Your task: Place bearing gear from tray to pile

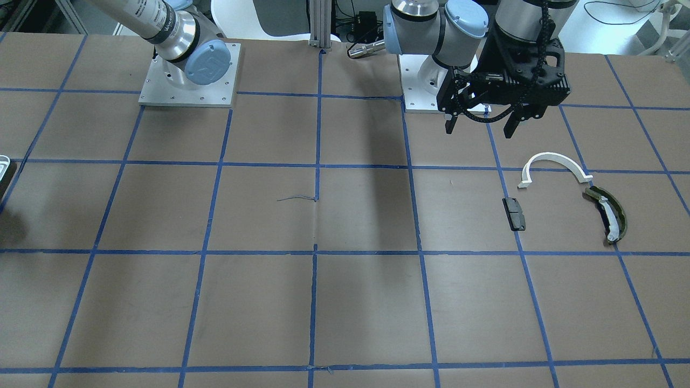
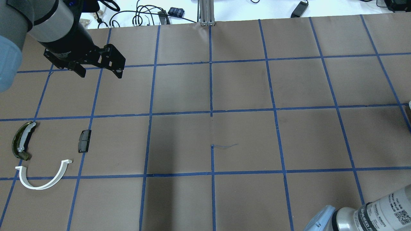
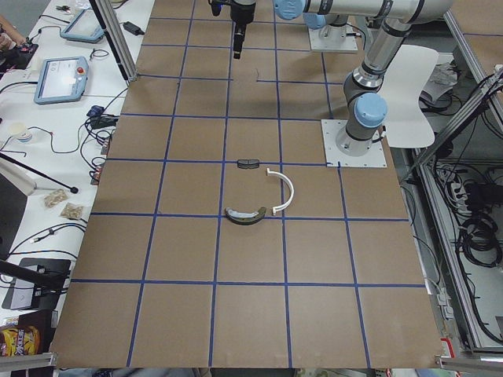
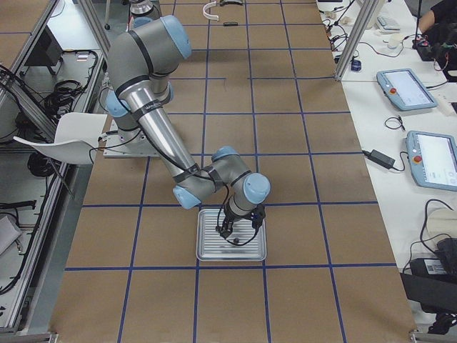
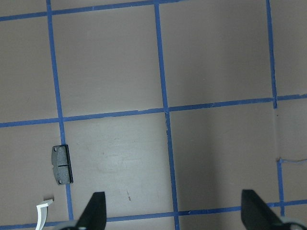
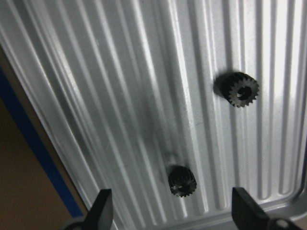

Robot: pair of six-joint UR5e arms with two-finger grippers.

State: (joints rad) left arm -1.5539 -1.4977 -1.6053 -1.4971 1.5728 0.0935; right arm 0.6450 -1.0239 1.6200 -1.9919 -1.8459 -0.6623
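The ribbed metal tray [image 6: 120, 96] holds two small black bearing gears, one [image 6: 238, 89] at the upper right and one [image 6: 182, 180] lower down. My right gripper [image 6: 172, 211] is open and hovers just above the tray [image 4: 207, 254], the lower gear between its fingers' line and slightly ahead. The pile lies far off: a white half-ring arc [image 1: 555, 160], an olive curved shoe [image 1: 609, 213] and a black pad [image 1: 513, 213]. My left gripper [image 1: 480, 123] is open and empty, raised behind the pile; the pad [image 5: 62, 164] shows in its wrist view.
The tray shows only as a sliver [image 1: 4, 167] at the table's end in the front view. The brown table has a blue tape grid [image 2: 211, 112]. Both arm bases [image 1: 188, 73] stand at the robot's edge.
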